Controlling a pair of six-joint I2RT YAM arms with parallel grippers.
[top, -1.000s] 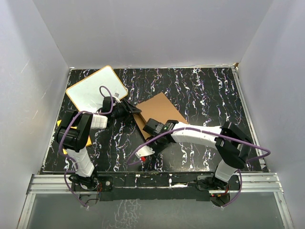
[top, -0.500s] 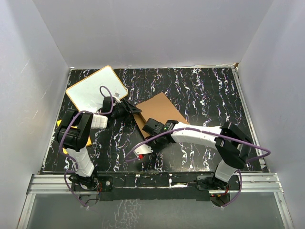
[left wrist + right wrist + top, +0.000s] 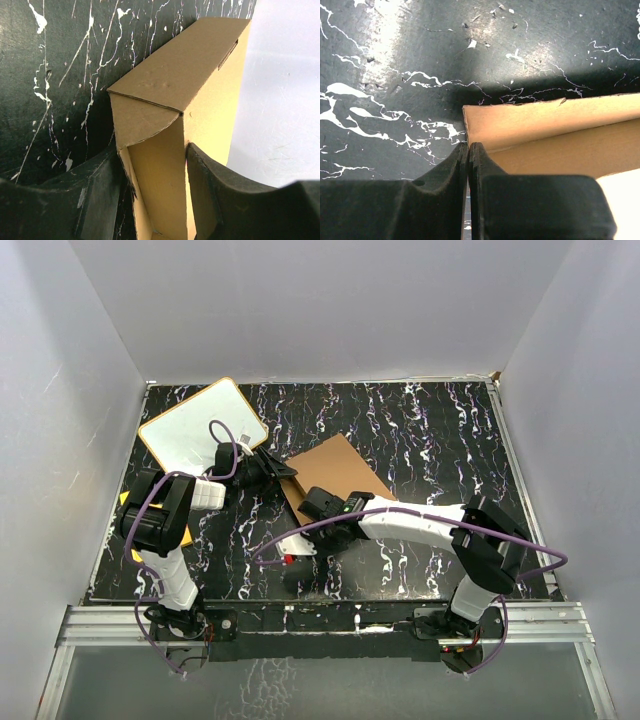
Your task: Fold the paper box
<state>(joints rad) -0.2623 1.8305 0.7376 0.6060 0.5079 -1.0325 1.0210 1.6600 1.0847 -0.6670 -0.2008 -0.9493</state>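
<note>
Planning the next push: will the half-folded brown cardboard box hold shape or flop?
The brown cardboard box probably stays stiff: its folded walls look straight. Hollow, it looks light, so may slide on the black marbled table. Its loose curved flap may spring back.

The right hand (image 3: 468,150) closes the last small gap, and its fingers (image 3: 445,170) now pinch the cardboard edge at the near corner of the box (image 3: 540,125). Its wrist rolls, so the white piece with the red mark (image 3: 300,546) shifts left and the purple cable (image 3: 258,548) loop swings farther left over the bench (image 3: 420,430).
</note>
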